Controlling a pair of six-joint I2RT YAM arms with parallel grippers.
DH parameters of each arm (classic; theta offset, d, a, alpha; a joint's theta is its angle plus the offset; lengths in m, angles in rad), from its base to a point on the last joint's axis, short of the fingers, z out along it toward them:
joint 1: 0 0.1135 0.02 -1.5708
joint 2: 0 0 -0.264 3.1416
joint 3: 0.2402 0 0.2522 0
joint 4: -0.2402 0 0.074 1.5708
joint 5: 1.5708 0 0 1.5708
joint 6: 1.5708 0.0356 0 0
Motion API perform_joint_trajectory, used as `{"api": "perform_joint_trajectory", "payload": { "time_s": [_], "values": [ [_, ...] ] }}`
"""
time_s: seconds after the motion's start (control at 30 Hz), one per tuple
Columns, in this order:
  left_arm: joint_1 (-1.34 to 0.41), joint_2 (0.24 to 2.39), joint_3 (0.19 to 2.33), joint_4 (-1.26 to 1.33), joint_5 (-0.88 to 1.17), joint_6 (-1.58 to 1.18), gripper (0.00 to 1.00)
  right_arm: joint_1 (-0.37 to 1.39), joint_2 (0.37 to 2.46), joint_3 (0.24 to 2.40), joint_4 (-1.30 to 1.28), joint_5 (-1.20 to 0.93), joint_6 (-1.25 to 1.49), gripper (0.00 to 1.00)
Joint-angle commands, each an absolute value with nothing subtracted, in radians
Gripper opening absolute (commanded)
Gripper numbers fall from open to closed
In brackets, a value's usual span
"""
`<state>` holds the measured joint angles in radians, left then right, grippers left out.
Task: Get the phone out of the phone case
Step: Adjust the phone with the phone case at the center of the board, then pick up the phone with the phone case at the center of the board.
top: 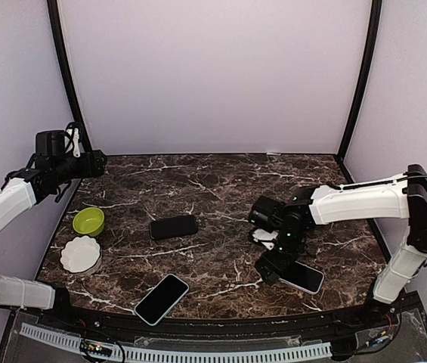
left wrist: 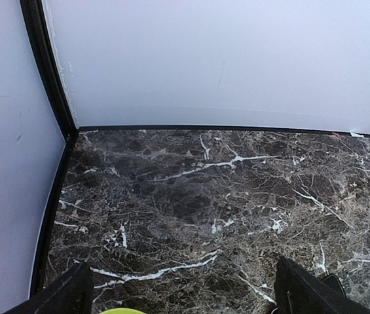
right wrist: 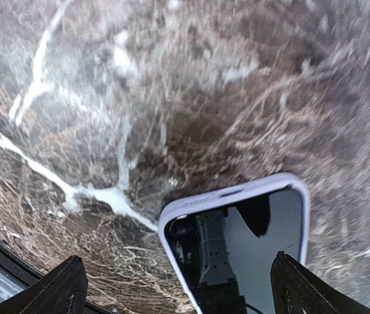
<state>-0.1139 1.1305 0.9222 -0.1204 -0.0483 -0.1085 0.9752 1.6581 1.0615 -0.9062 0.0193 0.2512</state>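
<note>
Right hand (top: pixel 277 259), spread apart, poised over phone (right wrist: pixel 270 242) in phone case (right wrist: pixel 230 193) to grip it | left hand (top: pixel 91 162), apart, parked far left

This looks like a robot test booth in a lab, not a home. A dark marble-patterned table (top: pixel 221 181) is boxed in on the left, far and right sides by plain pale panels (top: pixel 213 76), joined by black corner posts (top: pixel 63 68). A left arm (top: pixel 1 208) and a right arm (top: pixel 364 200) stand at the near edge, behind a ribbed white cable strip (top: pixel 198 353).
</note>
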Motion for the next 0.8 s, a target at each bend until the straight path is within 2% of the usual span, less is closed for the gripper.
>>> {"api": "perform_joint_trajectory", "payload": {
  "time_s": [0.0,0.37,0.57,0.77],
  "values": [
    [-0.123,1.102,0.936,-0.124,-0.039,-0.098,0.98,0.978,1.674,1.163,-0.961,0.116,0.184,0.99],
    [-0.127,1.088,0.928,-0.127,-0.054,-0.086,0.98,0.958,1.749,1.239,-1.042,0.095,-0.086,0.99],
    [-0.132,1.09,0.928,-0.124,-0.053,-0.082,0.98,0.874,1.768,1.22,-1.079,0.058,-0.164,0.99],
    [-0.132,1.092,0.927,-0.123,-0.06,-0.076,0.98,0.862,1.774,1.164,-1.021,0.003,-0.185,0.99]
  ]
}}
